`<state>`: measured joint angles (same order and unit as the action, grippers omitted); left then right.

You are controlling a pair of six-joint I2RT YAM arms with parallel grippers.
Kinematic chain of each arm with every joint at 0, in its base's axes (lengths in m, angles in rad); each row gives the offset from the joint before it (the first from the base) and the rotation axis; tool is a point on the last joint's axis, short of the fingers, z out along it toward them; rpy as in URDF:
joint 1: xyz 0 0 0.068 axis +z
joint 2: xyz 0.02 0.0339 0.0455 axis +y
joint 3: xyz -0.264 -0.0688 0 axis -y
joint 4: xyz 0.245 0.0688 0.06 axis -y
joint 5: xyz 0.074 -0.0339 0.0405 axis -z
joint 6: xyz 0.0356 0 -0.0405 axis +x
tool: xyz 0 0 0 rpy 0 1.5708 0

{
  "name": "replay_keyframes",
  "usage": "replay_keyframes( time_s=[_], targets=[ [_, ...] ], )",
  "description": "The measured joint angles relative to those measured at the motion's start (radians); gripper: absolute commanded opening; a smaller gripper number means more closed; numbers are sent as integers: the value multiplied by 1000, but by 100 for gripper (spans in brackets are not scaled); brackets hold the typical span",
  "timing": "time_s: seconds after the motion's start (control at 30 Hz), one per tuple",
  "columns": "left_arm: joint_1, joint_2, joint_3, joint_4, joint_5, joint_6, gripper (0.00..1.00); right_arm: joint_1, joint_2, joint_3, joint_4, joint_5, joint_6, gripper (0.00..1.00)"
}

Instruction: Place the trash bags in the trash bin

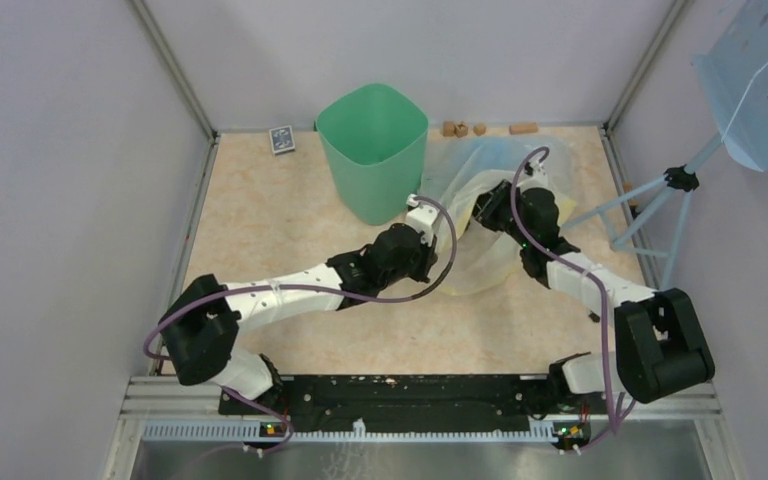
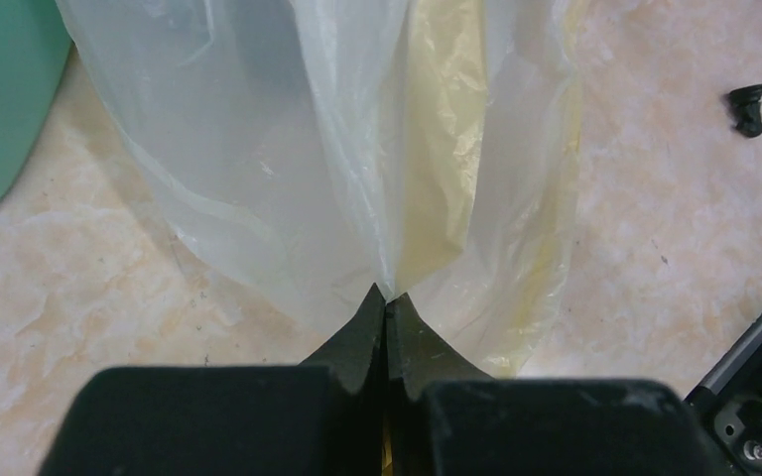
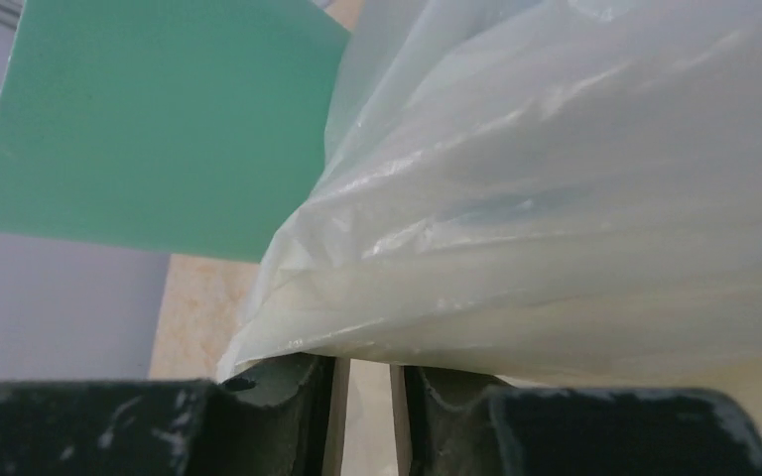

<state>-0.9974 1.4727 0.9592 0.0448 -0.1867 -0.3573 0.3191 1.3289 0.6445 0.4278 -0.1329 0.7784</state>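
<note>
The mint-green trash bin (image 1: 372,150) stands upright at the back middle; it also shows in the left wrist view (image 2: 0,99) and the right wrist view (image 3: 159,129). No black trash bag is in view. A pale translucent yellowish plastic heap (image 1: 480,172) lies just right of the bin. My left gripper (image 1: 428,208) is shut on a pinched fold of this pale plastic (image 2: 357,149), its tips meeting (image 2: 387,296). My right gripper (image 1: 490,205) sits under the heap's edge (image 3: 556,198). Its jaws (image 3: 367,362) stand a narrow gap apart, the plastic draped over their tips.
A light-blue perforated panel (image 1: 760,80) on a tripod stand (image 1: 650,215) is at the right. A card box (image 1: 281,139) and several corks (image 1: 463,128) lie along the back wall. A small black piece (image 2: 747,107) lies on the table. Grey walls enclose three sides.
</note>
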Motion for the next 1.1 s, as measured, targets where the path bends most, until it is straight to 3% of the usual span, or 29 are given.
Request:
replay_keyframes(
  time_s=[0.13,0.2,0.5,0.73,0.97,1.1],
  targets=[
    [0,32,0,1,7,-6,1,2,46,42,-38,21,-5,54],
    [0,39,0,4,7,-8,1,3,92,56,-65,35,-21,61],
    [19,68,5,8,-26,-72,1,6,245,44,-56,33,-88,68],
    [139,68,8,16,34,-140,1,29,394,124,-54,49,-206,68],
    [187,68,8,20,60,-144,0,68,417,153,-21,82,-294,68],
    [202,60,8,21,64,-145,0,70,372,73,68,84,-329,70]
  ],
)
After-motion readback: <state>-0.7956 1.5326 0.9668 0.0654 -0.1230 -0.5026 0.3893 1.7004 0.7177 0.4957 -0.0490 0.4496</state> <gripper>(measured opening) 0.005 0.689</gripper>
